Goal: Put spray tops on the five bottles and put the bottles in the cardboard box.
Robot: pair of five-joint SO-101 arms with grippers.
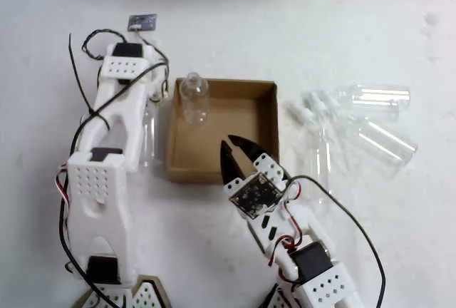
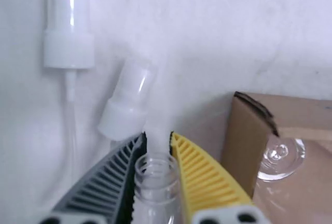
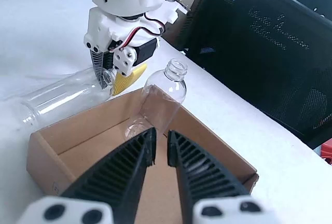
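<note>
Left gripper [image 2: 155, 141]: jaws clenched on the neck of an uncapped bottle [image 2: 155, 190]. The held bottle lies on its side on the worktop [image 1: 235, 30], just beside the outer wall of the cardboard box [image 1: 228, 87].

Right gripper [image 3: 160, 151]: black jaws parted by a narrow gap and grasping nothing. It is poised over the near side of the box.

Spray tops near the held bottle: one spray top [image 2: 127, 105] lies just beyond the open mouth. A second spray top [image 2: 67, 42] lies farther off, with its dip tube trailing.

Bottle in the box: one open-necked bottle [image 1: 193, 98] stands in the far corner, on the side toward the left arm. It carries no spray top.

Remaining stock: loose bottles [image 1: 377, 101] and loose spray tops [image 1: 306, 112] lie on the worktop on the other side of the box, well apart from the left gripper.

Progress (judged): no bottle is visibly fitted with a top, so most of the task remains.

Hazard 1: the dip tube may miss the narrow mouth, because a lying bottle gripped only at the neck can pivot or roll.

Hazard 2: the right jaws, descending into the box, may tip the standing bottle, which is light and tall.

Hazard 3: the boxed bottle may be left without a top if later bottles are packed around it.
</note>
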